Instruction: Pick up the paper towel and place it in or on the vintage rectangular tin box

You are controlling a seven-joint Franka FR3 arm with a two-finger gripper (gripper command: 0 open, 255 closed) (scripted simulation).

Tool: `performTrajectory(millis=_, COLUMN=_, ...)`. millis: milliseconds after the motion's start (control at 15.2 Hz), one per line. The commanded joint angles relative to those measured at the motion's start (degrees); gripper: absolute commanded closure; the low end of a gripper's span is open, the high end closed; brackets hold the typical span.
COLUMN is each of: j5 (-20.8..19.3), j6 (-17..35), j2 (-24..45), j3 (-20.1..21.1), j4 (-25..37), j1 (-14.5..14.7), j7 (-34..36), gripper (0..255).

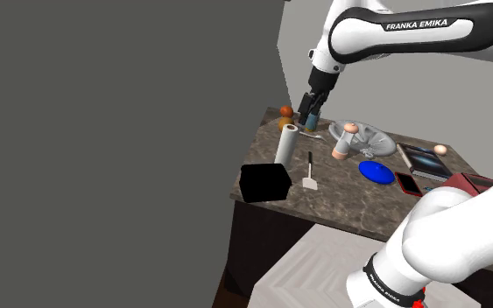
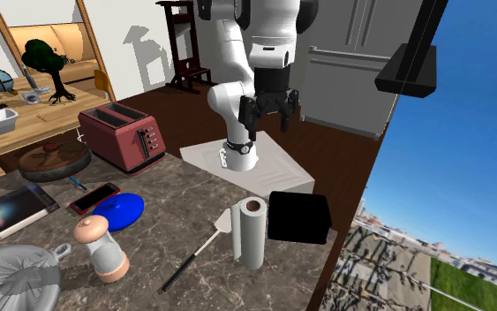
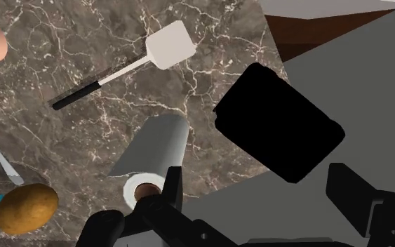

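Nearest, low in the middle of the second exterior view, the paper towel roll stood upright on the marbled counter. A white spatula lay at its left and the black box sat just to its right. Nothing lay on the box; whether it was open I couldn't tell. Farther back and higher, the gripper hung with fingers spread, holding nothing. The approach looked to be the step in hand. Next it needed to centre over the roll, which sat by one finger, and descend.
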Motion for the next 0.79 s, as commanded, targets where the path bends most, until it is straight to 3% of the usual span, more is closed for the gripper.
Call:
performTrajectory(millis=0, j5=-0.08, j6=2.85, j2=3.95, j3=-1.19, j4=1.2, j1=-0.05, j7=-1.42, gripper=0)
performTrajectory(millis=726, j5=3.58, j6=14.71, j2=26.51, j3=-6.87, j4=11.76, j1=-0.95, j7=-11.06, gripper=0)
